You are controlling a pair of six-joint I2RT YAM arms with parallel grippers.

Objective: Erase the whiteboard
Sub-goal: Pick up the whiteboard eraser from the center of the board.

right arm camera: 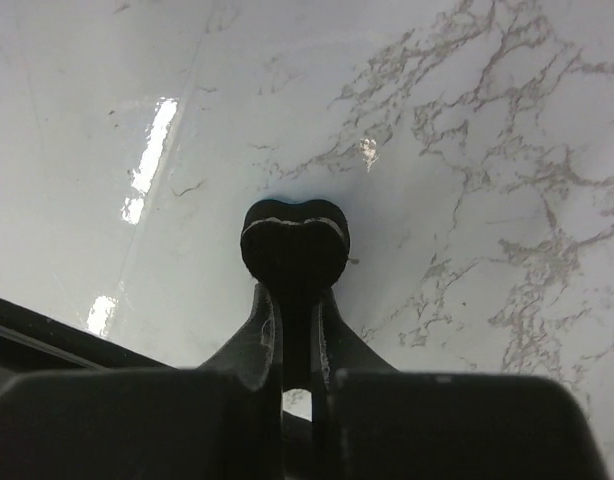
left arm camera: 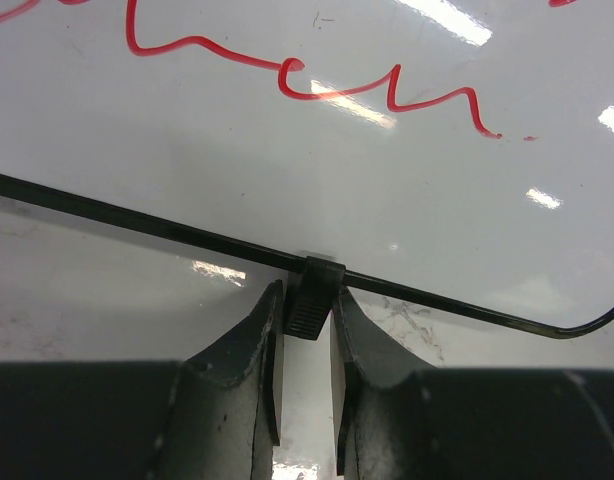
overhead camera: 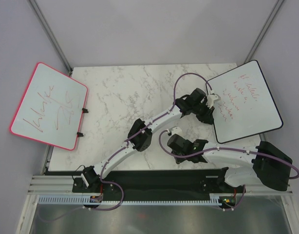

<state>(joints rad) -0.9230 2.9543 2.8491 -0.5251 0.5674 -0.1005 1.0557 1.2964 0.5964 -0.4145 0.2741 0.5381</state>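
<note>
The whiteboard [overhead camera: 244,100], black-framed with orange-red handwriting, lies at the table's right edge, partly overhanging it. My left gripper [overhead camera: 209,103] reaches across to the board's left edge. In the left wrist view the left gripper [left arm camera: 307,296] is shut on a small black ribbed clip [left arm camera: 309,312] on the board's thin frame [left arm camera: 137,222], with red writing [left arm camera: 387,92] beyond. My right gripper [overhead camera: 170,136] sits over the marble in front of the board. In the right wrist view the right gripper [right arm camera: 294,296] is shut on a black eraser [right arm camera: 293,244] with a rounded, heart-shaped head, held just above the table.
A pink-framed whiteboard [overhead camera: 49,105] with red scribbles lies at the table's left edge, overhanging it, with two black clips on its right side. The marble table [overhead camera: 125,92] lies between the boards. Grey walls and metal posts stand behind.
</note>
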